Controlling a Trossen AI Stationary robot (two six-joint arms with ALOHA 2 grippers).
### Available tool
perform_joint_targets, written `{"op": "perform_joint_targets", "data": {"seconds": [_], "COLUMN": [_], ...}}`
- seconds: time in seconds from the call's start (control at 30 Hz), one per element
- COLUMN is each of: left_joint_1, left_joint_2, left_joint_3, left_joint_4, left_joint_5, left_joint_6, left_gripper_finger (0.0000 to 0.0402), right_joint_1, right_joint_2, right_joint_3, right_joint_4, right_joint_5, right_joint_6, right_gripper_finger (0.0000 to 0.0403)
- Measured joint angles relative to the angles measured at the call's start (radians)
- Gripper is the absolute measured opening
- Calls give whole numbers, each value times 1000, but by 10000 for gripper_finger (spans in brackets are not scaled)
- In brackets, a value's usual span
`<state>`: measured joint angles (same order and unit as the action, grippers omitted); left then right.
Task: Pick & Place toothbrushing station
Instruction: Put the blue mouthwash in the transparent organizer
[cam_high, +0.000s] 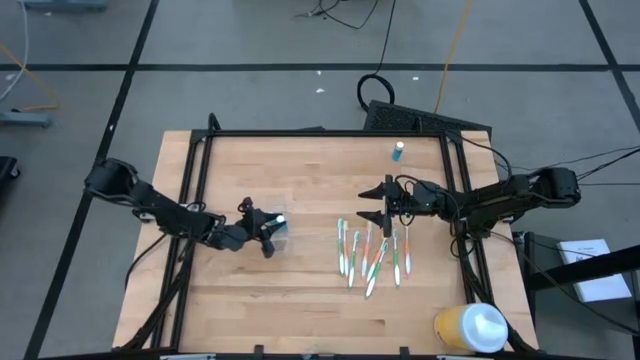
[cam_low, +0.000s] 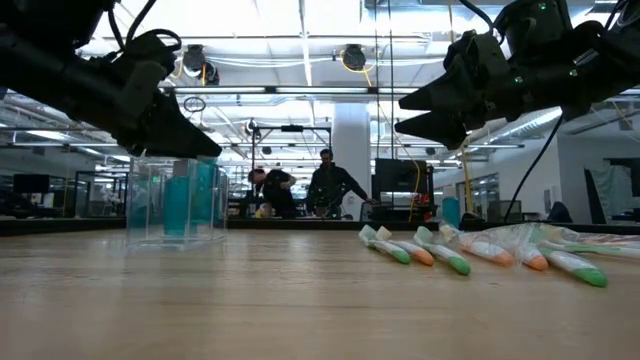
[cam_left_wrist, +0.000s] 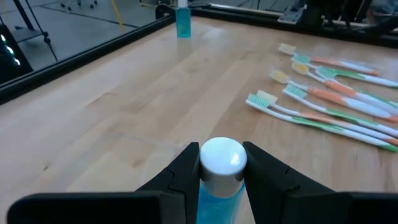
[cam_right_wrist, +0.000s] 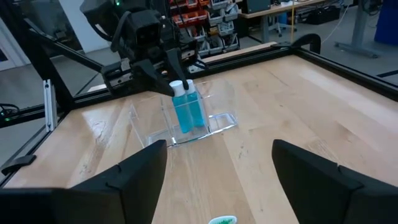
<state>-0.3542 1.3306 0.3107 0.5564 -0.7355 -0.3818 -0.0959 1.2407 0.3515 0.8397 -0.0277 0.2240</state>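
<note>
Bare wooden tabletop (cam_high: 300, 170) framed by a black rail gives you plenty of open board along the near and far edges, with both arms working the middle band. On your left, the left gripper (cam_high: 268, 237) is over the clear plastic cup (cam_low: 175, 200), which stands upright left of centre, well in from every rail; its fingers (cam_left_wrist: 186, 171) are clamped on the white cap of a blue tube (cam_left_wrist: 222, 171), and the tube's body sits down inside the cup. Between the cup and the brushes you have a clear strip of board. Right of centre, the toothbrushes (cam_high: 372, 255) lie flat in a loose fan, green, orange and white, heads toward the far side, several touching or overlapping. The right gripper (cam_high: 377, 205) hangs above the far ends of that fan with its fingers spread wide and holding nothing. A second blue tube (cam_high: 398, 151) stands upright close to the far rail. At the near right corner a big yellow container (cam_high: 470, 327) with a white lid seems to sit right against the table edge.
</note>
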Motion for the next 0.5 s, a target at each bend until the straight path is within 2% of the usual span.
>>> {"op": "perform_joint_targets", "data": {"seconds": [0.4,0.5], "left_joint_1": [0,0], "left_joint_2": [43,44], "left_joint_3": [1,1], "left_joint_4": [50,49], "left_joint_5": [-6,-3], "left_joint_6": [-8,-7], "left_gripper_finger": [99,119], "right_joint_1": [0,0], "right_joint_2": [0,0], "right_joint_3": [0,0], "right_joint_4": [-5,-5], "right_joint_5": [0,0], "right_joint_6": [0,0], "right_gripper_finger": [279,279]}}
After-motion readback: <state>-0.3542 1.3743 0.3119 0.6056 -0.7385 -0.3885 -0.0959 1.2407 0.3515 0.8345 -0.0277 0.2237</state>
